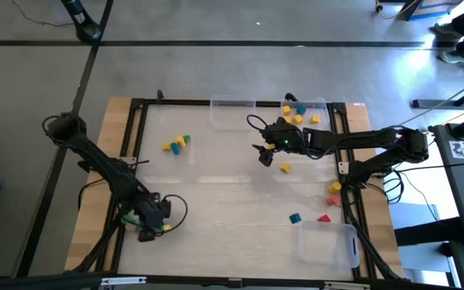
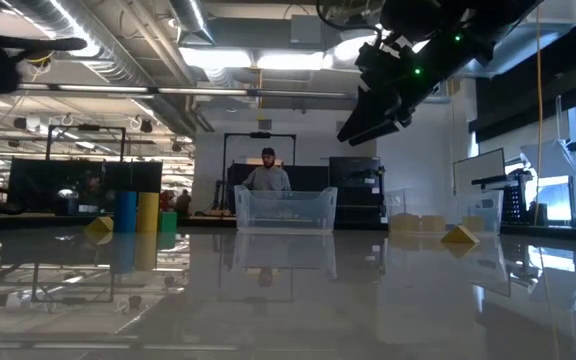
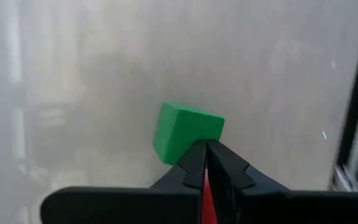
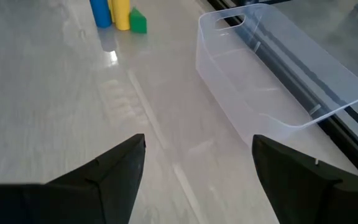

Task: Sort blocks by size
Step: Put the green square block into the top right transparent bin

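Where the glossy table (image 1: 232, 193) mirrors ceiling lights — left fingers (image 3: 194, 163) clenched, right fingers (image 4: 120, 163) spread.

Clear plastic bin (image 1: 268, 111) at the table's far edge; second clear bin (image 1: 329, 243) at its near right corner. Person (image 2: 267, 172) standing in the room behind the table (image 1: 216, 201).

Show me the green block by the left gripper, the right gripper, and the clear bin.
green block (image 3: 182, 130), left wrist view, front face.
right gripper (image 4: 197, 165), right wrist view, between fingertips.
clear bin (image 4: 328, 65), right wrist view, far rim.
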### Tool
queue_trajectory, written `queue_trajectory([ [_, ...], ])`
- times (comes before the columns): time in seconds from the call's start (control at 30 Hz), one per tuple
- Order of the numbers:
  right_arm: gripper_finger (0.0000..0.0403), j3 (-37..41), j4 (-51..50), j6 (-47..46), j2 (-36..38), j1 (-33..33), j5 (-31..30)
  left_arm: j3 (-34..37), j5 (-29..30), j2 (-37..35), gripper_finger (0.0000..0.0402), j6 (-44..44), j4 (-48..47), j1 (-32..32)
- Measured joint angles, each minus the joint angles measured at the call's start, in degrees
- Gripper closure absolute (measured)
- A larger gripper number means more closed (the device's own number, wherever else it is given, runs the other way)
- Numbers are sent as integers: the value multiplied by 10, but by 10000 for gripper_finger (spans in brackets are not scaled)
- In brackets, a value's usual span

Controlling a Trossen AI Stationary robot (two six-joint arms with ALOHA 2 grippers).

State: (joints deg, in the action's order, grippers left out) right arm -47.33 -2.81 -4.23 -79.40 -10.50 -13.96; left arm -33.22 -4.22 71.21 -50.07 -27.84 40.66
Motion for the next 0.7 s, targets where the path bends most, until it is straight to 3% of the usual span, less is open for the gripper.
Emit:
queue_trajectory([
  [0.23,109,0,0,0,0,0,0,0,117,0,398,14,9,-69],
  [0.43,109,0,0,0,0,0,0,-2,247,1,400,80,17,-136],
  [0.57,109,0,-2,0,0,0,0,-21,243,0,394,116,19,-160],
  [0.7,109,0,-3,0,0,0,0,-36,198,0,370,178,17,-162],
])
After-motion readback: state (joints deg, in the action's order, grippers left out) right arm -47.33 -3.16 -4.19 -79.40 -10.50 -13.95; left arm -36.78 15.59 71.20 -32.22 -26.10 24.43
